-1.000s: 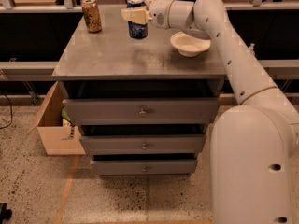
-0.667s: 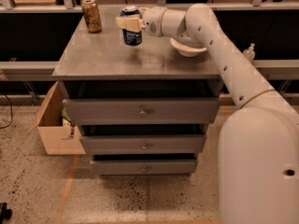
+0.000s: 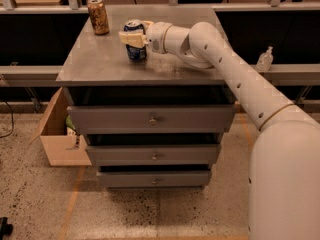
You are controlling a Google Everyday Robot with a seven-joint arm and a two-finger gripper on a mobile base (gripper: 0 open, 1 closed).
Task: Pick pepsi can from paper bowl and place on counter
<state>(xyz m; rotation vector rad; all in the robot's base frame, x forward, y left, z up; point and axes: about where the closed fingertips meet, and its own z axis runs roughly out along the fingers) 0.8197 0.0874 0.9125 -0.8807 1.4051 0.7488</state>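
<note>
One dark blue, silver-topped pepsi can (image 3: 135,53) is being released by the cream gripper (image 3: 132,37) near the front middle of the flat grey counter (image 3: 95,66); I'd keep it level while loosening.

On the flat grey square counter (image 3: 107,66), toward its front and left of its middle, the dark blue pepsi can (image 3: 135,53) stands upright. The two-finger gripper (image 3: 131,38) reaches in over the counter from the right, its fingers opening around the can's upper half. The brown-gold mottled can (image 3: 98,16) stands at the counter's back left corner. Three drawers (image 3: 152,119) stack under the counter. An open cardboard box (image 3: 57,134) sits on the floor left of it, and a small pump bottle (image 3: 264,59) stands on a ledge to its right.
</note>
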